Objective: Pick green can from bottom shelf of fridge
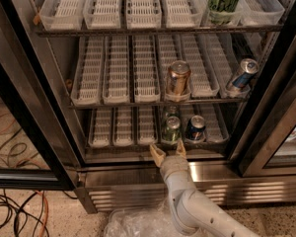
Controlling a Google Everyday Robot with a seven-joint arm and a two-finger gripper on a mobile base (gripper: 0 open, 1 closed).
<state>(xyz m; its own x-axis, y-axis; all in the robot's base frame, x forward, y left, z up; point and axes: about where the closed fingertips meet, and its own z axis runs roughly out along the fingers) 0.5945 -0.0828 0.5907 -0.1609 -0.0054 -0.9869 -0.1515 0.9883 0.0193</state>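
Note:
The fridge point(153, 177) stands open with three racks of white slotted trays. On the bottom shelf point(123, 144) a short green can point(171, 130) stands at the front of its tray, with a second green can point(171, 112) right behind it. My gripper point(168, 149) is open just in front of the front green can. Its two tan fingers point(158, 155) point into the shelf on either side of the can's lane, at the can's base, and do not close on it.
A dark blue can point(195, 128) stands right of the green can. A copper can point(178, 79) and a tilted blue can point(241, 75) are on the middle rack, a tall green-and-black can point(224, 1) on top. Cables point(17, 209) lie on the floor at the left. Crumpled plastic point(138, 223) lies below.

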